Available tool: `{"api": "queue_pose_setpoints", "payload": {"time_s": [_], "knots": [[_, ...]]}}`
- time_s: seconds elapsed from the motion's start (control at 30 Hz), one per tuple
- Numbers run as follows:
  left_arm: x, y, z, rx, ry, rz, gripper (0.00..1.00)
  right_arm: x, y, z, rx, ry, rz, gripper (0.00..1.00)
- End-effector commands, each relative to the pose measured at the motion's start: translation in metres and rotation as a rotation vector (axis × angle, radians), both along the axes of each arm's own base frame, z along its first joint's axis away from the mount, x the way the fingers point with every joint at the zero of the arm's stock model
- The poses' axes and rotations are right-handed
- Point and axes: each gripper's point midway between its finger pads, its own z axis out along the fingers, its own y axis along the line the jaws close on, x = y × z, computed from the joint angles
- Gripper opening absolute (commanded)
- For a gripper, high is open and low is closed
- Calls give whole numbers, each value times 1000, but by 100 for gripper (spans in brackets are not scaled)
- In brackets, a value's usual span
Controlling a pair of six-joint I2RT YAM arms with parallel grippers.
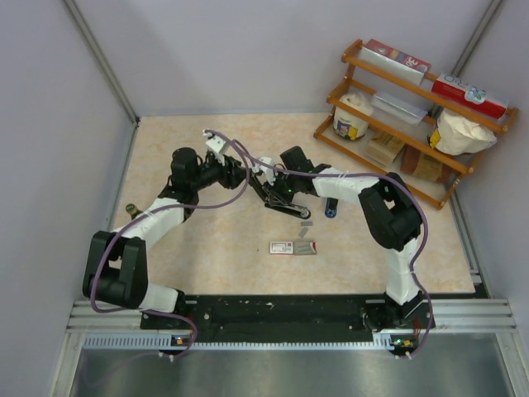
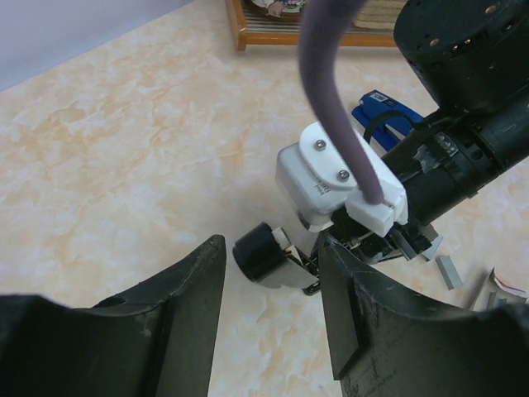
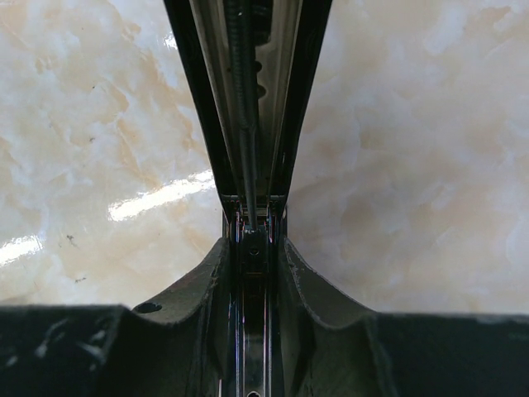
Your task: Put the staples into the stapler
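The black stapler lies open mid-table. My right gripper is shut on it; in the right wrist view the fingers clamp the open metal magazine rail, my gripper closed around it. My left gripper is open just left of the stapler; in the left wrist view its gripper frames the free end of the stapler's opened top cover without touching it. The white staples box with red print lies nearer the arms, with a grey staple strip beside it and loose strips near the stapler. One strip also shows in the left wrist view.
A wooden shelf with boxes and containers stands at the back right. A small blue object lies right of the stapler, also in the left wrist view. The right arm's white wrist camera sits close in front of my left gripper.
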Motion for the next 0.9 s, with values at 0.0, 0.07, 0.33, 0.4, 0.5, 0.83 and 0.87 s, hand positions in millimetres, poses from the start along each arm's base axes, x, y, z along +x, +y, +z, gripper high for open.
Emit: {"api": "queue_pose_setpoints", "payload": {"time_s": [0.0, 0.07, 0.33, 0.4, 0.5, 0.83, 0.87], "knots": [[11, -13, 15, 29, -72, -11, 53, 2, -1, -10, -42, -7, 9, 0], [13, -13, 9, 46, -63, -1, 53, 3, 0, -10, -40, -10, 9, 0], [29, 0, -5, 111, -59, 94, 53, 1, -1, -9, -42, -13, 17, 0], [31, 2, -8, 125, -59, 104, 53, 2, -1, -8, -39, -16, 16, 0], [35, 5, -13, 146, -59, 124, 53, 2, 0, -7, -38, -19, 20, 0], [51, 36, -38, 306, -4, 257, 51, 3, -1, -9, -43, -20, 22, 0], [51, 38, -41, 322, 7, 263, 51, 3, -1, -9, -44, -22, 22, 0]]}}
